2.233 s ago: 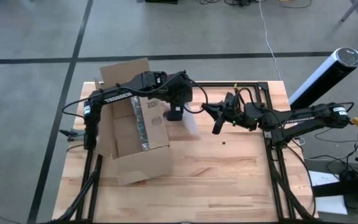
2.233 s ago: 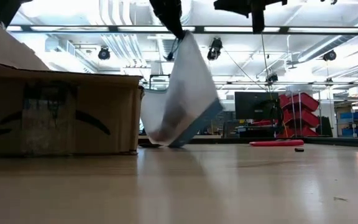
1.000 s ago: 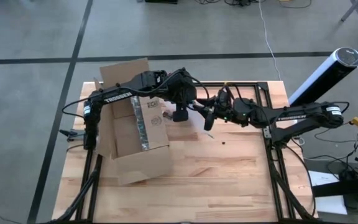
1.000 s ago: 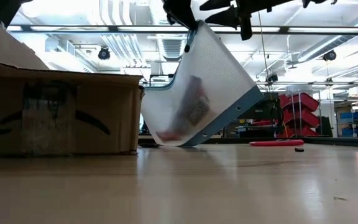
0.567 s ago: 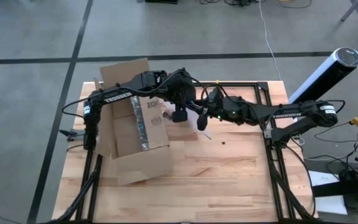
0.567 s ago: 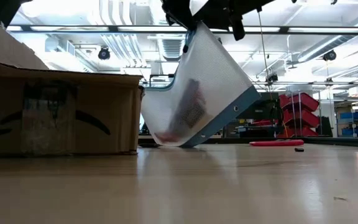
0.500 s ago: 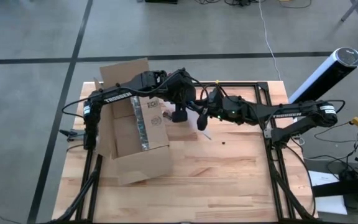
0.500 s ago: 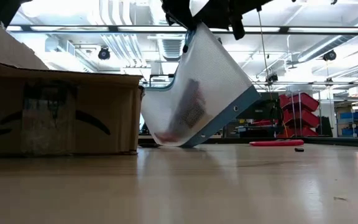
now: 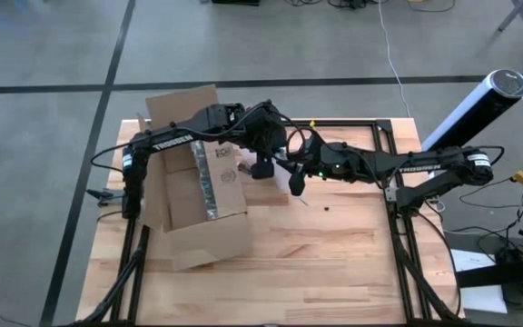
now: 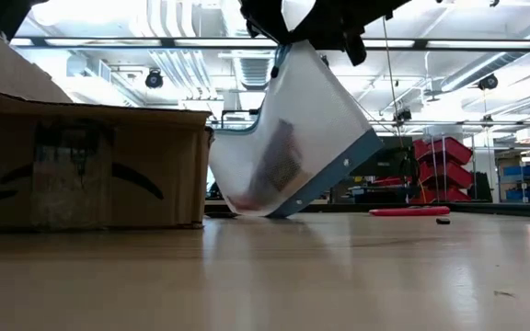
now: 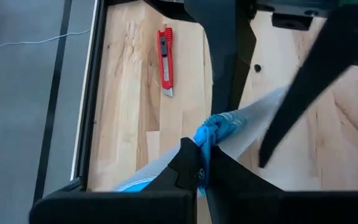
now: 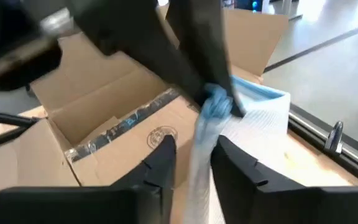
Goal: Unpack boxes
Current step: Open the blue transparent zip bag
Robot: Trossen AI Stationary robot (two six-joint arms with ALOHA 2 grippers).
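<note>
The right end effector has closed in from the right half of the counter and now sits with its fingers spread around the pouch, which the left end effector keeps pinching by its bunched blue edge. The pouch's lower corner rests on the counter just beside the opened box at the left edge. A handover looks near.

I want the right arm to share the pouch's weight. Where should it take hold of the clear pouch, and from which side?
Probably the blue top edge of the pouch, beside where the left gripper already pinches it. The pouch hangs from that edge, so it is the firm part. The right gripper, jaws open astride it, comes from the side away from the box.
</note>
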